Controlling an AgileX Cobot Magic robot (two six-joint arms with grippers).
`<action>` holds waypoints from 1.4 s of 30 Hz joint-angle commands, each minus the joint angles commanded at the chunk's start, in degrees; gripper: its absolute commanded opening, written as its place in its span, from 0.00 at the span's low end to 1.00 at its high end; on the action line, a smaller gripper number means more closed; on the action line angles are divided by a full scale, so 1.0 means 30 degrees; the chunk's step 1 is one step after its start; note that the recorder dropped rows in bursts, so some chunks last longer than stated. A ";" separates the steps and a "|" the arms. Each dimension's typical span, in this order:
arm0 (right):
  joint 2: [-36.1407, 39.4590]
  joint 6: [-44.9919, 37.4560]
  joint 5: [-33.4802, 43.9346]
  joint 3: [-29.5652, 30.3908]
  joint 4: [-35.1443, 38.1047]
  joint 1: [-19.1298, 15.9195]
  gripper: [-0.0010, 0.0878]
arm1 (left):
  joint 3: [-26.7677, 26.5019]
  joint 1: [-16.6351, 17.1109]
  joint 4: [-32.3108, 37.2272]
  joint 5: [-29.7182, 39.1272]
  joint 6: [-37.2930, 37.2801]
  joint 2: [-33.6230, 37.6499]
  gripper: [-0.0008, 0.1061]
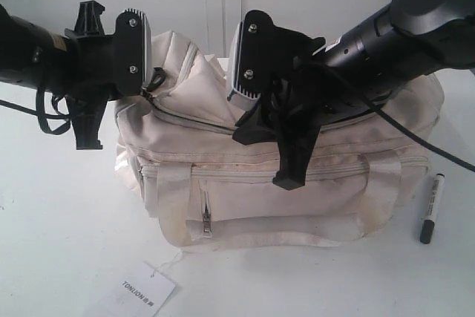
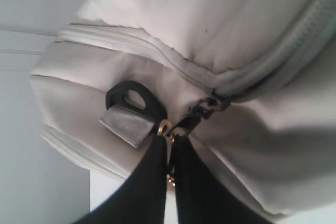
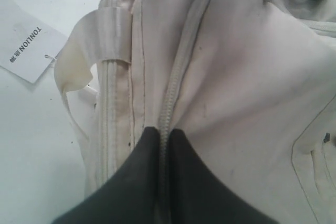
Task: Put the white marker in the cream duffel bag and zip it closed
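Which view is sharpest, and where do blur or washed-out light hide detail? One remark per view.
Exterior view: sharpest, evenly lit; the table nearly washes out, yet the paper tag print is legible. Left wrist view: soft; the left tool is a blurred dark mass against the cream duffel bag. Right wrist view: the right tool is blurred too, the zipper clearer.

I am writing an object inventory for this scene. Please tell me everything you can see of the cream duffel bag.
The cream duffel bag is large, made of soft fabric, faintly stained, and rests upright on the white table. It has satin-looking handle straps, a front zip pocket, a black D-ring and a white paper tag on a string. Its top zipper looks partly open. The left gripper pinches the gold pull; the right gripper pinches the fabric along the zipper.
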 joint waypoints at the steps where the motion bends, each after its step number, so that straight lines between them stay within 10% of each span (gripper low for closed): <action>1: 0.0000 0.0000 0.0000 0.0000 0.0000 0.0000 0.01 | 0.0000 0.0000 0.0000 -0.0042 0.0000 0.0079 0.01; 29: 0.0000 -0.0295 0.0157 0.0000 -0.0004 0.0000 0.01 | 0.0000 0.0746 0.0000 -0.0519 -0.1033 0.0850 0.02; 35: 0.0000 -0.0295 -0.0123 0.0000 -0.0004 0.0000 0.01 | 0.0000 0.0746 0.0000 -0.0307 -0.1658 0.0808 0.39; 42: 0.0000 0.0477 -0.1436 0.0000 0.0035 0.0000 0.01 | 0.0000 0.0746 0.0000 0.0713 -0.4877 -0.1226 0.43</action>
